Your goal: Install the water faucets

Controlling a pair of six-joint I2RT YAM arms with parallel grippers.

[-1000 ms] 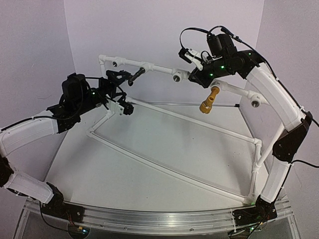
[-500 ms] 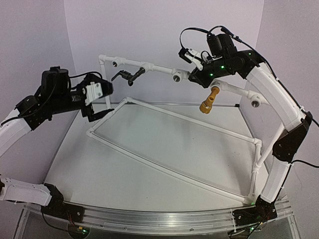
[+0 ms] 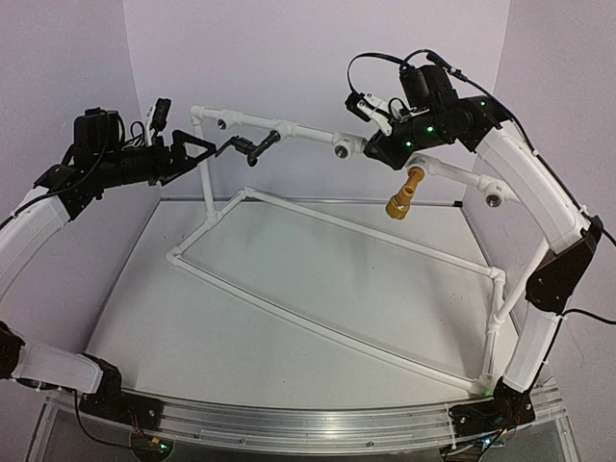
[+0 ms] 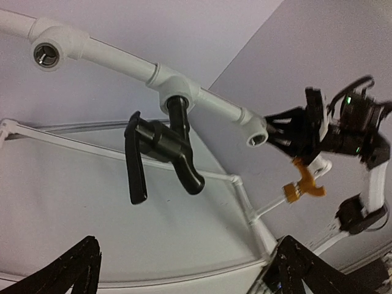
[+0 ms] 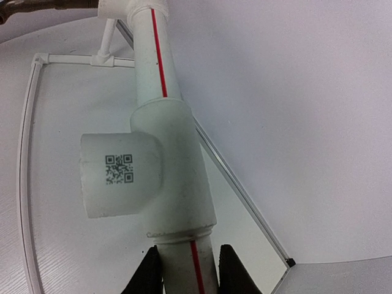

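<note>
The water faucets both sit in pipe sockets [image 4: 177, 92], the black faucet [image 4: 162, 144] at the back, the brass faucet [image 3: 404, 192] at right. The left gripper [image 4: 187, 257] hovers near the black one, jaws wide; the right gripper [image 5: 188, 272] holds the white pipe [image 5: 150, 61] between its jaws. Installing seems finished; next, release the pipe.

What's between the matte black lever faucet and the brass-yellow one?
Empty white socket with round metal opening, then right gripper gripping the white pipe; top external view.
</note>
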